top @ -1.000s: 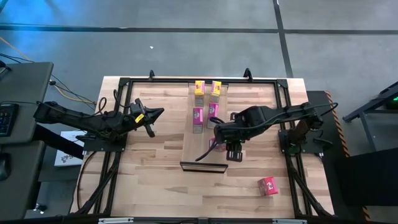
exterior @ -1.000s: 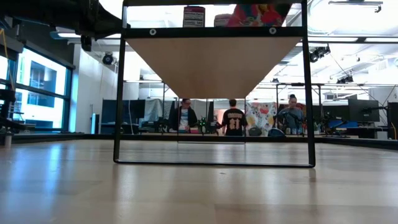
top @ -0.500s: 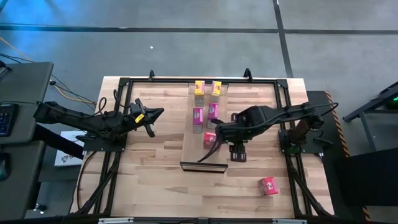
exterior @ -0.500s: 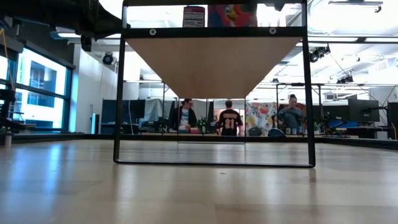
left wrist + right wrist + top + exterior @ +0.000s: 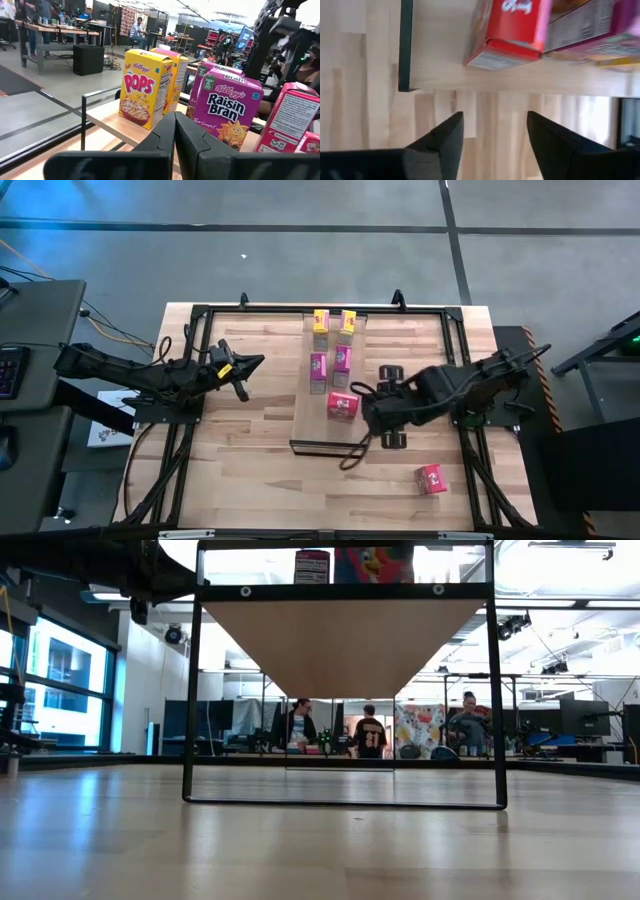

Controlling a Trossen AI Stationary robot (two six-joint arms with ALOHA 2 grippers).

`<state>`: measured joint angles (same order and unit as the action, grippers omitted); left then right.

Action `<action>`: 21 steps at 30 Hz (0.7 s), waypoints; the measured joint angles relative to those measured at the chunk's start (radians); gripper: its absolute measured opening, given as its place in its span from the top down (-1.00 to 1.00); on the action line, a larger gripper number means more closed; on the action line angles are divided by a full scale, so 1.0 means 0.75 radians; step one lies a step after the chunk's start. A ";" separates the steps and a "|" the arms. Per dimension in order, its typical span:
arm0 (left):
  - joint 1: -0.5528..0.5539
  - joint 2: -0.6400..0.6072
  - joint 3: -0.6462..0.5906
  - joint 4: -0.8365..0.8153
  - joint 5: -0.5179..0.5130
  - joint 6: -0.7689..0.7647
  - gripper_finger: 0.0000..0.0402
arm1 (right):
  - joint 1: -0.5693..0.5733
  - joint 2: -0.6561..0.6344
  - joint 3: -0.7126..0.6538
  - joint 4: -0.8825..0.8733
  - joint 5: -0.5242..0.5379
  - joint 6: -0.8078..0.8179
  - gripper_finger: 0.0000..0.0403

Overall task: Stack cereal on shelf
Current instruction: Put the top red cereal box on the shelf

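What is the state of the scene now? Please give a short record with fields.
shelf: long light board inside the black frame
boxes on shelf: two yellow boxes at the far end, two pink boxes next, one red box nearest the front edge
box off shelf: second red box on the table, near the right front corner
right gripper: jaws open, empty, beside the shelf's right edge, close to the red box
left gripper: jaws shut, waiting left of the shelf

The right end effector point(image 5: 372, 420) has released the red cereal box point(image 5: 344, 403) and withdrawn.
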<state>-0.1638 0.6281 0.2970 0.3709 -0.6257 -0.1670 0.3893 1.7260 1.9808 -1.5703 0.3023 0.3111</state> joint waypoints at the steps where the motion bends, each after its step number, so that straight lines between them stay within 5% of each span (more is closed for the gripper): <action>1: 0.000 0.000 0.000 -0.005 0.006 -0.010 1.00 | 0.012 -0.013 0.000 0.000 0.025 0.012 0.12; 6: 0.000 0.000 0.000 -0.010 0.024 -0.020 1.00 | 0.081 -0.084 -0.026 0.008 0.098 0.122 0.49; 10: 0.000 0.000 0.000 -0.011 0.024 -0.020 1.00 | 0.176 -0.213 -0.272 0.083 0.202 0.255 0.89; 17: 0.000 0.000 0.000 -0.011 0.025 -0.020 1.00 | 0.263 -0.482 -0.906 0.953 0.327 0.276 0.93; 21: 0.000 0.000 0.000 -0.011 0.025 -0.019 1.00 | 0.242 -0.508 -1.135 1.360 0.253 0.163 0.98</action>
<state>-0.1638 0.6281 0.2970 0.3626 -0.6067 -0.1814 0.5711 1.3449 1.1293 -0.5500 0.4922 0.4333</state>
